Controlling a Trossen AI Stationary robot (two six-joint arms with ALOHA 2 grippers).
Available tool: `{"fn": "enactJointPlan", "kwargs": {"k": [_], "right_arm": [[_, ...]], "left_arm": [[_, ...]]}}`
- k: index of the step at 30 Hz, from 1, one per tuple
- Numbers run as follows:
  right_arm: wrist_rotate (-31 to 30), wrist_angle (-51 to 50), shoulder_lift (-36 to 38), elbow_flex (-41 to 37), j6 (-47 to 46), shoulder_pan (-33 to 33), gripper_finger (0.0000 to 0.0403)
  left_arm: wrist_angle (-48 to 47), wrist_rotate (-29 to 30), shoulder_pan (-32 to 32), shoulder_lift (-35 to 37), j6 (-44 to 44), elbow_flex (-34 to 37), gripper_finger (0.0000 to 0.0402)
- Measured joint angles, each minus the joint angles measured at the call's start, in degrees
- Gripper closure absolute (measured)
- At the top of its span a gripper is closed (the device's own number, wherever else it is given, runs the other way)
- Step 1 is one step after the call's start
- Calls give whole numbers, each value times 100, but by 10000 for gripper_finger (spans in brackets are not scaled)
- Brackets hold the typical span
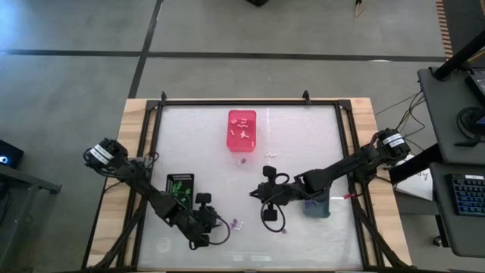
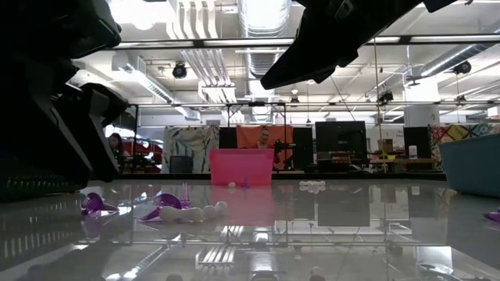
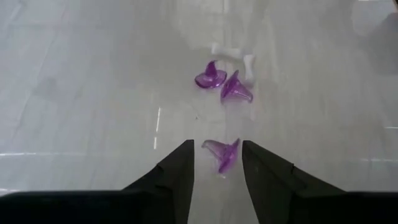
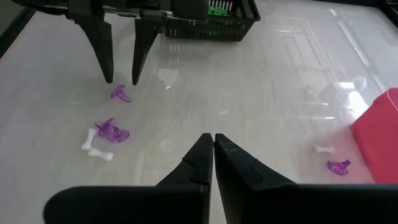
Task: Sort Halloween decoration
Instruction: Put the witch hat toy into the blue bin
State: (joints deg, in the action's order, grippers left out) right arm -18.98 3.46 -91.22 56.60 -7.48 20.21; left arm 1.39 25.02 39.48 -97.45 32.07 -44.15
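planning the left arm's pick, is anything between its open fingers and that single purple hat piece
No. In the left wrist view the purple hat already sits in the gap of the left gripper, with only bare table around it. The right wrist view agrees.

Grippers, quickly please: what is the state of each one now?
Left gripper: open, fingers either side of a small purple translucent witch-hat piece, not holding it.
Right gripper: closed, holding nothing.
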Motion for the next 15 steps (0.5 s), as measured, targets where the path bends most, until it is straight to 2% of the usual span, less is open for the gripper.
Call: {"fn": "enactJointPlan", "kwargs": {"k": [9, 15], "right_arm": [[-2, -1, 0, 0, 2, 0, 394], [-4, -19, 0, 0, 2, 0, 394]], "left_arm": [[151, 0, -31, -16, -216, 5, 286], [579, -111, -37, -454, -216, 3, 286]]}}
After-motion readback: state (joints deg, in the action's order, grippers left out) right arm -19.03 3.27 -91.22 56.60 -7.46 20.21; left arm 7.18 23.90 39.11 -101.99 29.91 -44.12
